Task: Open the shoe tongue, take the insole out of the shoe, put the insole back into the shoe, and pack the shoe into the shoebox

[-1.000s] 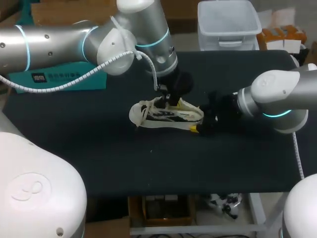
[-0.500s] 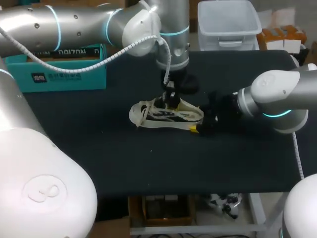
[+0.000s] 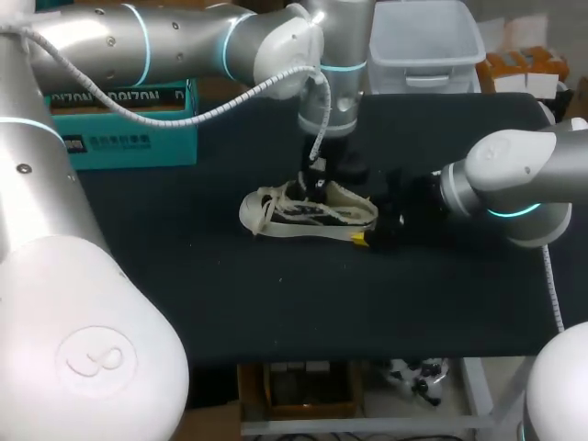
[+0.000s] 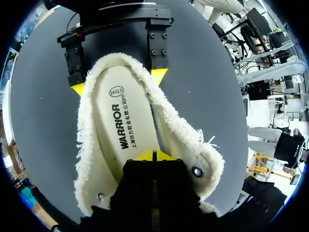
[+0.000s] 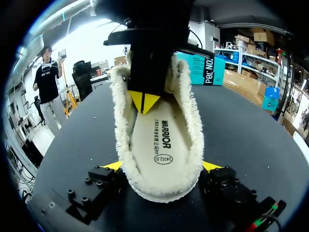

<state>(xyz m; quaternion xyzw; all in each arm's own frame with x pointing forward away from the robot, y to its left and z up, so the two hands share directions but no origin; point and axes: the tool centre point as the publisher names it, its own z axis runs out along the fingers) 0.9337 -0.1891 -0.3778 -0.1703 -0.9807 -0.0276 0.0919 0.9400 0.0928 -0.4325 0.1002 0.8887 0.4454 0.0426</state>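
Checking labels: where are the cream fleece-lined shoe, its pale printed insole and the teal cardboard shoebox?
cream fleece-lined shoe (image 3: 312, 222): head view, its side wall.
pale printed insole (image 4: 121, 123): left wrist view, its printed middle.
teal cardboard shoebox (image 3: 138, 147): head view, its front wall.

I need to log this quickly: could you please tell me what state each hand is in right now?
Left hand: closed, tips together above the insole.
Right hand: closed on the heel of the shoe.

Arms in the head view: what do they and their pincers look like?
The left arm and right arm are silver-white rounded tubes with glowing cyan rings at the joints. A white coiled cable runs along the left arm. The left pincer and right pincer are black with yellow tips.
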